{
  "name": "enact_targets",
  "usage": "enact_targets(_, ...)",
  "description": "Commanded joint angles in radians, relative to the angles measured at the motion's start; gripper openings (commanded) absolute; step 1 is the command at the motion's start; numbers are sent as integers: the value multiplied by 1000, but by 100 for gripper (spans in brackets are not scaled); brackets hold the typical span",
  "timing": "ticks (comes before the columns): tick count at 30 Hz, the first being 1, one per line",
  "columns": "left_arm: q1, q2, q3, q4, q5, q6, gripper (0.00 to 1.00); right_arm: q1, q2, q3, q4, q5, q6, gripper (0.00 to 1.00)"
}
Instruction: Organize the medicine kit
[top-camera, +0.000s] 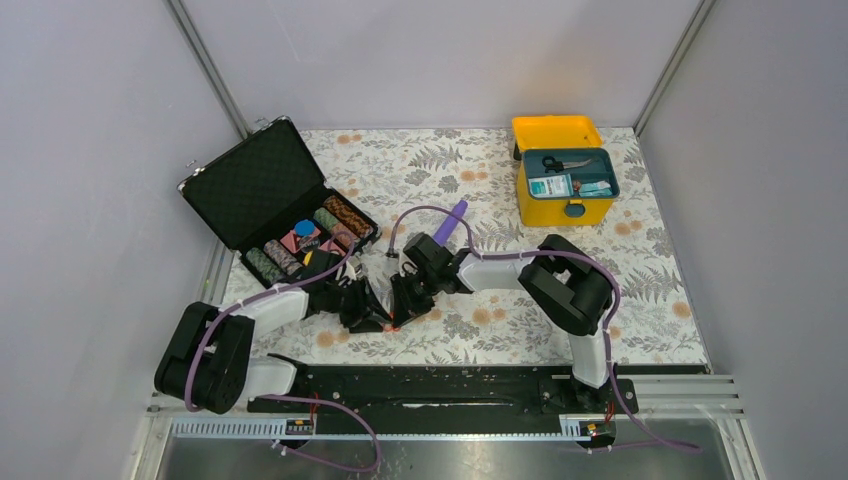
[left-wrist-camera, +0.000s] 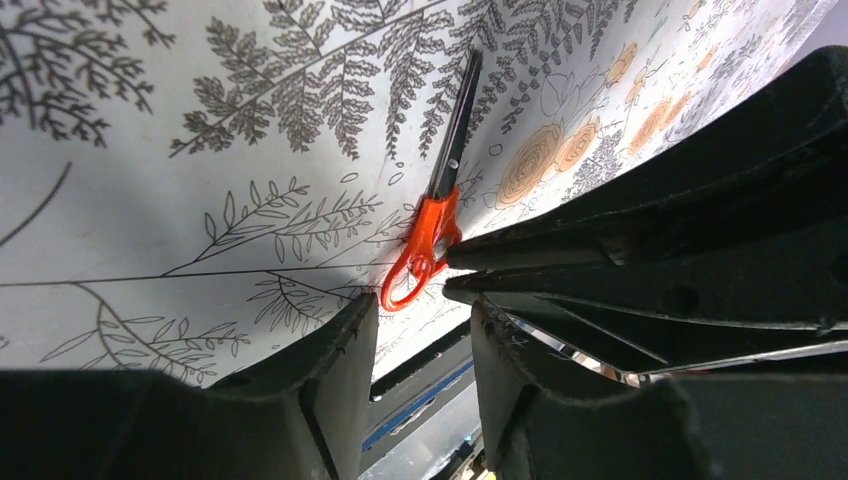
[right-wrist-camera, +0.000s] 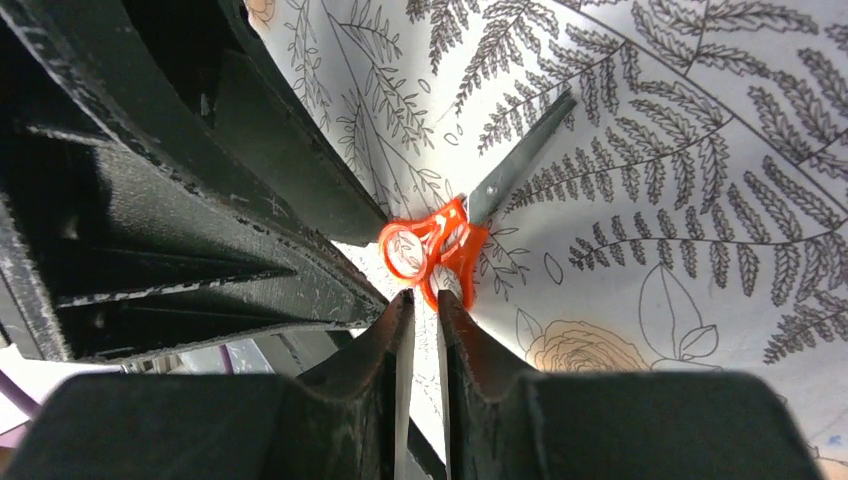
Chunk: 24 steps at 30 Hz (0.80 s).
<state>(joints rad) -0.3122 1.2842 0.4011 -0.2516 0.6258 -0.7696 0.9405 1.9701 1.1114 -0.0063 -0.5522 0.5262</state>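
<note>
Right tool (right-wrist-camera: 424, 298) nearly closed, pinching handle loop of orange scissors (right-wrist-camera: 445, 240) flat on desk (top-camera: 660, 300). Left tool (left-wrist-camera: 423, 308) half open, empty, just beside scissors.

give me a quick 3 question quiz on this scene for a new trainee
1. True or false: the medicine kit has its lid shut.
2. What lies on the table between the left gripper and the right gripper? A) a syringe B) orange-handled scissors C) a pill bottle
3. On which side of the table, the robot's left or right, does the open black case stand?

Key: 1 false, the lid stands open. 2 B. 3 left.
</note>
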Motion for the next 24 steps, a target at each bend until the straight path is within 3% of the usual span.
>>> enact_targets(1, 1, 59, -41, -9, -94, -3, 40, 4, 32, 0, 12, 5, 28, 21)
enact_targets(8, 6, 89, -47, 12, -99, -1, 27, -8, 58, -12, 12, 2, 51, 20)
enact_targets(10, 5, 91, -40, -17, -117, 0, 28, -19, 57, -24, 16, 2, 61, 20)
enact_targets(14, 6, 78, -28, -68, -161, 4, 41, -46, 22, -70, 117, -75, 79, 20)
enact_targets(19, 7, 91, -34, -58, -180, -7, 39, -47, 0, -107, 204, -117, 103, 20)
enact_targets(24, 9, 111, -34, -74, -209, -16, 30, -71, 33, -117, 204, -107, 135, 20)
